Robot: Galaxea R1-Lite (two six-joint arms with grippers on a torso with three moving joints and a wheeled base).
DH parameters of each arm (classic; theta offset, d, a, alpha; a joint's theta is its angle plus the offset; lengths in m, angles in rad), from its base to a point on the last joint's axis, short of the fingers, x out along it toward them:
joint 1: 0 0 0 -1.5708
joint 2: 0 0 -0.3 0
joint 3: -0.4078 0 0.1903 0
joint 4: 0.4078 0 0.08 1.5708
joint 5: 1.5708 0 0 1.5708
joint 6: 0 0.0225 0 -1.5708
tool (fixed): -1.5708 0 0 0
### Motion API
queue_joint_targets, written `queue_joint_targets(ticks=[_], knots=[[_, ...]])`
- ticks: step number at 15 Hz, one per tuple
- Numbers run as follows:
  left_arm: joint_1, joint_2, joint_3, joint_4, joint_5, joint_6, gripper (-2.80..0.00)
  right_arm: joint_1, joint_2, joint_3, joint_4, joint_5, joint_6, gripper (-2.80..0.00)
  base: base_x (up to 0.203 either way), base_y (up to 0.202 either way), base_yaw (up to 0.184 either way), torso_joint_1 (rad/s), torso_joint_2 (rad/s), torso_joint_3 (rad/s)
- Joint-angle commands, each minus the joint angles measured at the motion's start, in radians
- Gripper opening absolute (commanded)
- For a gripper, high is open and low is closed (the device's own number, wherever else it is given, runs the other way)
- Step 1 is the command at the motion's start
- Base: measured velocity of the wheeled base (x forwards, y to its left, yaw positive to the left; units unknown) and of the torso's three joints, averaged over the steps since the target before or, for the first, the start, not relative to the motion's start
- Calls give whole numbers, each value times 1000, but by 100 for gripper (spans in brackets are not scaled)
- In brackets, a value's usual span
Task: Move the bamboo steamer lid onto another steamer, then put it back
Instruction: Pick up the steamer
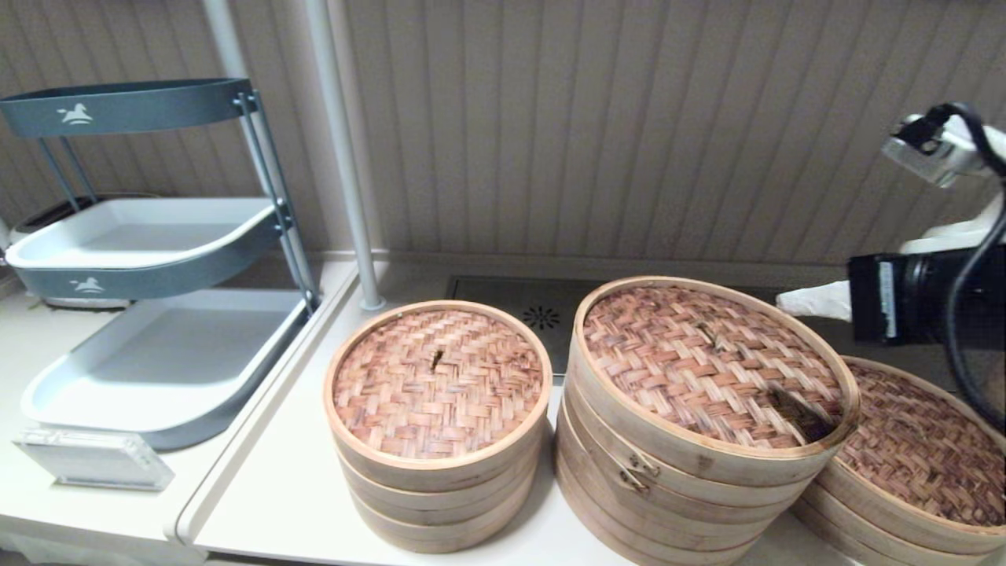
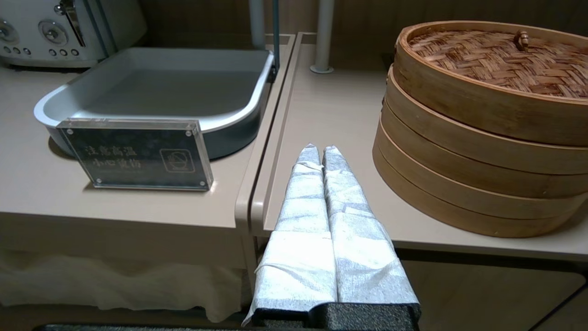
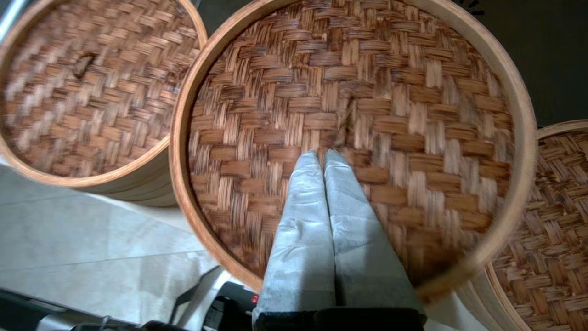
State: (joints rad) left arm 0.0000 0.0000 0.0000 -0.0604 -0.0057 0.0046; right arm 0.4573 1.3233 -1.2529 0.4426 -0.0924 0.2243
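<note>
Fingers of the right gripper (image 3: 324, 158): cloth-wrapped, pressed together, holding nothing, poised above the woven top of the bamboo steamer lid (image 3: 353, 115). Lid location: directly beneath and ahead of these fingers, seated on the tall clasped stack in the middle of the tabletop (image 1: 275, 487); its small centre knot (image 3: 344, 124) lies just beyond the fingertips. Lid form: round, no long axis; the small centre knot is the likely hold. Another steamer (image 1: 919, 464): low wide stack, touching the clasped stack on the fingers' right side, partly under the right arm. Narrower stack (image 1: 437, 424): on the opposite side. Left gripper (image 2: 317, 154): fingers likewise closed and empty, parked low at the tabletop edge, well apart from the lid. Nearer arm: right.
</note>
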Motion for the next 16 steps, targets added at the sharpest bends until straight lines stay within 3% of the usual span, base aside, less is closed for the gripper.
queue_joint_targets(ticks=[1, 2, 4, 7, 16], knots=[[2, -2, 25, 1, -2, 0, -280, 75, 103, -23, 1, -105, 14, -36, 0, 0, 0, 0, 0, 0], [0, -2, 25, 1, 0, 0, -280, 86, 134, -29, -1, -160, 18, 0, 0, 0, 0, 0, 0, 0], [0, -2, 25, -1, 0, 0, -280, 105, 169, -35, -12, -215, 26, 0, 0, 0, 0, 0, 0, 0], [0, -2, 25, -1, 0, 0, -280, 107, 193, -28, -15, -216, 74, 0, 0, 0, 0, 0, 0, 0], [0, -2, 25, -1, 0, 0, -280, 92, 234, -25, -18, -217, 106, 0, 0, 0, 0, 0, 0, 0]])
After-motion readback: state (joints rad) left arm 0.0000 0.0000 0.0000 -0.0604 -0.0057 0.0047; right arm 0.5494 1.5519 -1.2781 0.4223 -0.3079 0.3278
